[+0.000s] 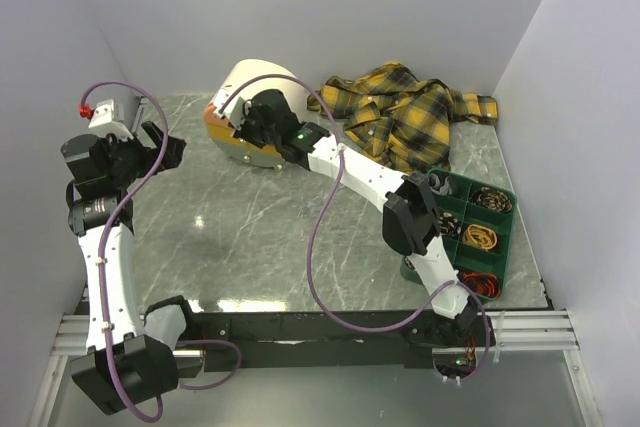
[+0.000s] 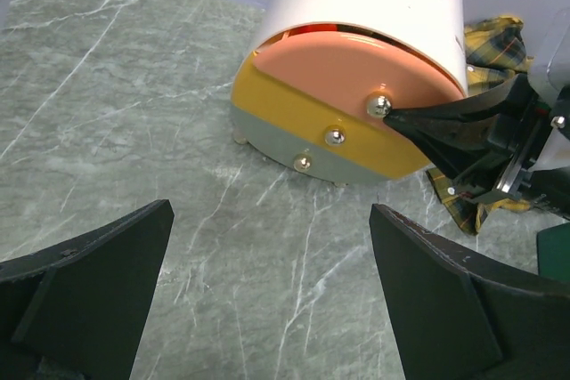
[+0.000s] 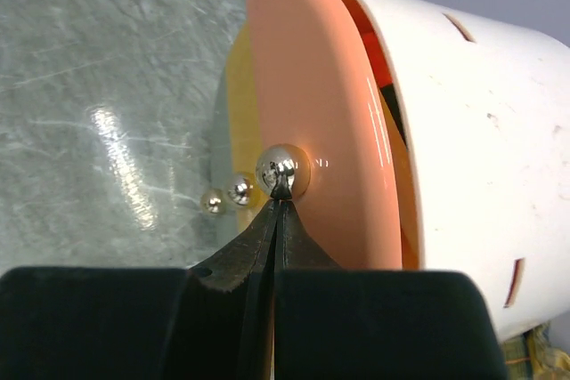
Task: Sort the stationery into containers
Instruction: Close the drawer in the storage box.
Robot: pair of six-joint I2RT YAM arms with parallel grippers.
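Note:
The cream drum-shaped drawer box [image 1: 255, 82] lies at the back of the table, its orange front toward the left arm. It also shows in the left wrist view [image 2: 374, 15] and in the right wrist view [image 3: 472, 131]. My right gripper [image 3: 281, 195] is shut, its tips touching the silver knob [image 3: 283, 169] of the top peach drawer [image 3: 312, 104], which stands slightly ajar. The same contact shows in the left wrist view [image 2: 396, 115]. My left gripper [image 2: 272, 211] is open and empty, above bare table left of the box. The dark green tray [image 1: 513, 215] sits at the right. No loose pens or clips show.
A yellow-and-black plaid shirt [image 1: 410, 112] lies crumpled behind and right of the drawer box. Coiled rubber bands [image 1: 481, 237] fill compartments of the tray. White walls close in the table on the left, back and right.

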